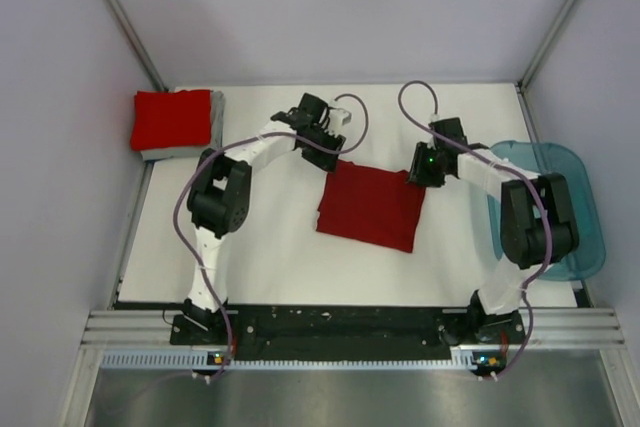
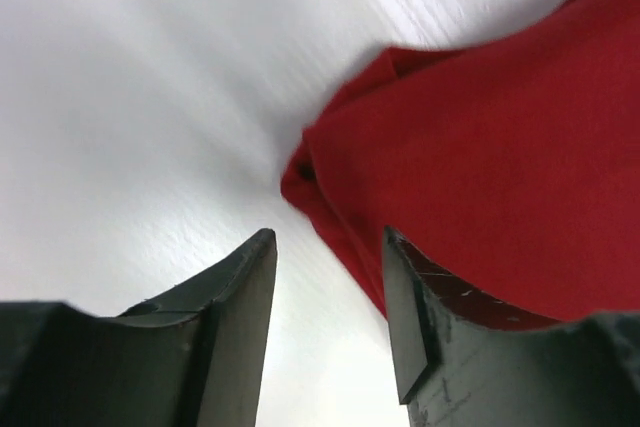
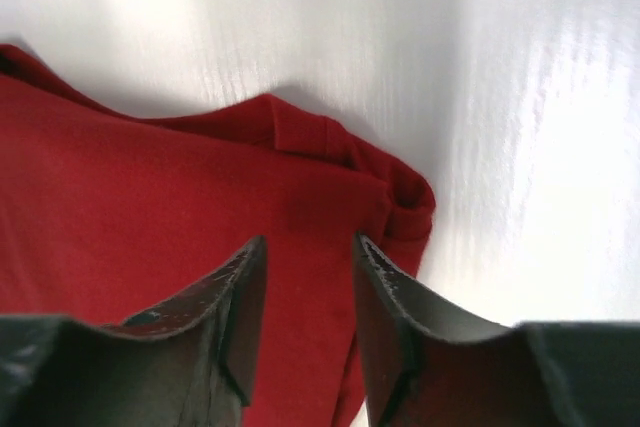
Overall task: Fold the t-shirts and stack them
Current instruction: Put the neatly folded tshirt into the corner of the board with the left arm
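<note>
Dark red t-shirt (image 1: 370, 207) w/ L gripper (image 2: 328, 239), R gripper (image 3: 310, 242) at far corners, both jaws apart

You have bare table (image 1: 265, 247) left of the dark red shirt (image 1: 372, 205) and on its near side, left gripper (image 1: 328, 154) and right gripper (image 1: 421, 175) over its far corners, tub (image 1: 592, 227) to its right, folded stack (image 1: 175, 122) far left.

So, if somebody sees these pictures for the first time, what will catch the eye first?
First the dark red t-shirt, folded flat in the middle of the table, with the left gripper and the right gripper open at its two far corners. Then the brighter red t-shirt on the grey t-shirt at the far left corner, and the teal tub at the right edge.
</note>
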